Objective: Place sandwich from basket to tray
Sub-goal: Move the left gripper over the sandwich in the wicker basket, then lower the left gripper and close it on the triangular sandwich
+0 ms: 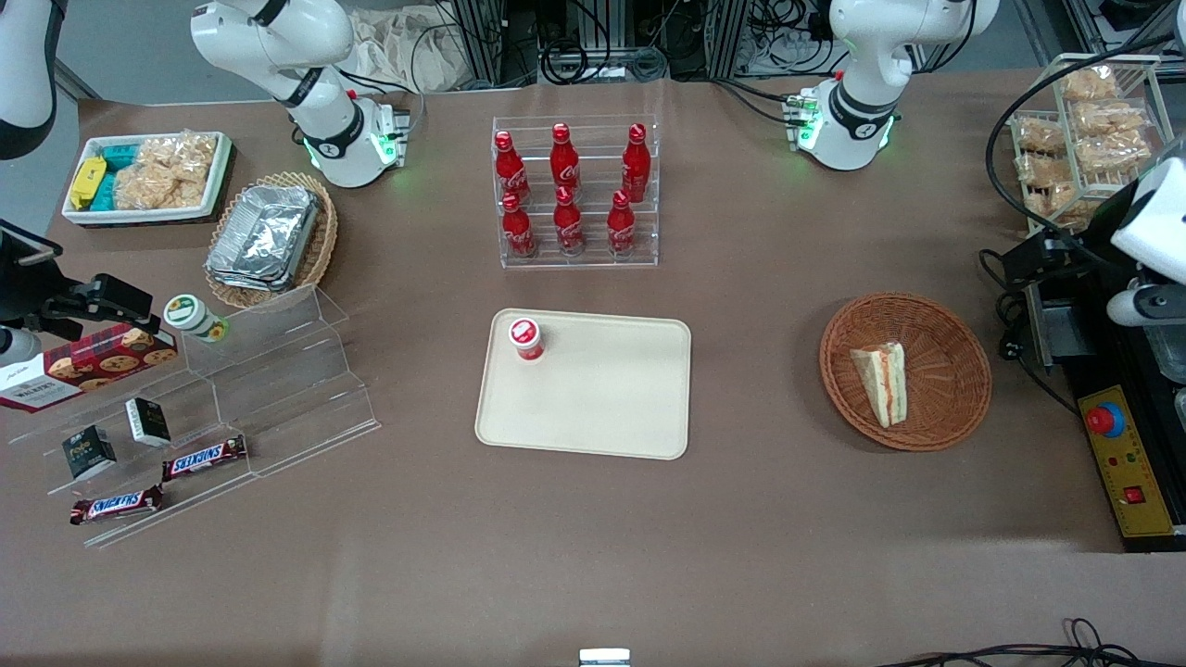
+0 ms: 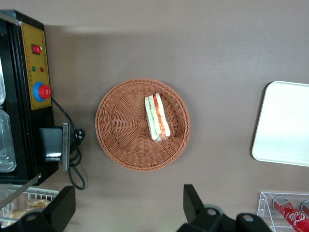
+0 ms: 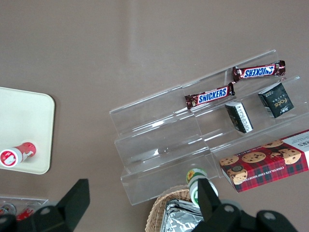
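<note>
The sandwich (image 1: 882, 382), a pale wedge with orange-red and green layers, lies on its side in the round reddish-brown wicker basket (image 1: 964, 371) toward the working arm's end of the table. In the left wrist view the sandwich (image 2: 157, 117) lies near the middle of the basket (image 2: 120, 130). The cream-beige tray (image 1: 602, 398) lies at the table's middle; one edge of it shows in the left wrist view (image 2: 285, 125). My left gripper (image 1: 1019, 259) hangs high above the table beside the basket, open and empty (image 2: 128, 200).
A small red-capped bottle (image 1: 526, 337) stands on a tray corner. A clear rack of red cola bottles (image 1: 574, 195) stands farther from the front camera than the tray. A black and yellow control box (image 1: 1126, 463) and a cabled black block (image 1: 1052, 324) sit beside the basket.
</note>
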You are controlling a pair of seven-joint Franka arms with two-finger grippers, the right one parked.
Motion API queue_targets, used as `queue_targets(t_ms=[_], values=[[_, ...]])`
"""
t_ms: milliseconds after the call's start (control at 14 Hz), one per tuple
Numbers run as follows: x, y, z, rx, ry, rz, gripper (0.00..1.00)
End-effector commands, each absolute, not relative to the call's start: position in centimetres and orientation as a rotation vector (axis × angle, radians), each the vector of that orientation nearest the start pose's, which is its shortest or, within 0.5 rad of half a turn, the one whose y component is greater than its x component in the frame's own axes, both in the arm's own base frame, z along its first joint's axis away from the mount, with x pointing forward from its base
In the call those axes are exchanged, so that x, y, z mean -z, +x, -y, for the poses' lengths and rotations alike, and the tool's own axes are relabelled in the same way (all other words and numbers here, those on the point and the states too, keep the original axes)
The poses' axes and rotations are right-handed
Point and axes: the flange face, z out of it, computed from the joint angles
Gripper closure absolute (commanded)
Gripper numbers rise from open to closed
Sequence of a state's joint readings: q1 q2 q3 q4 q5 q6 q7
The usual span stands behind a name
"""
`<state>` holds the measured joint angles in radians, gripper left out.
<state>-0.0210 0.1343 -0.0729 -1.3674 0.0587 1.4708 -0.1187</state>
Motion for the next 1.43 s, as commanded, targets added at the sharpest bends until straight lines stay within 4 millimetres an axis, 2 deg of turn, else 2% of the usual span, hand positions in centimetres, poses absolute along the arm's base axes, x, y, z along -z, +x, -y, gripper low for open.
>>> queue_targets(t_ms=[0,214,357,429,500,571,643,857,1143,1357], values=[[-59.0,60.5,4.4,-0.136,-3.08,0.092,0.0],[-53.1,62.6,3.8,-0.259,-3.055,0.229,0.0],[-48.6,63.3,3.9,-0.264,-3.045,0.299,0.0],[-45.4,63.2,4.1,-0.244,-3.051,0.3,0.0],[-42.5,62.9,3.2,-0.219,-3.073,0.331,0.0],[-40.2,62.5,2.4,-0.21,-3.107,0.379,0.0],[-38.4,62.3,2.6,-0.205,-3.128,0.392,0.0],[-34.4,61.0,2.8,-0.196,-3.155,0.432,0.0],[-30.4,59.8,2.9,-0.219,-3.183,0.498,0.0],[-26.6,58.0,2.7,-0.163,-3.181,0.507,0.0]])
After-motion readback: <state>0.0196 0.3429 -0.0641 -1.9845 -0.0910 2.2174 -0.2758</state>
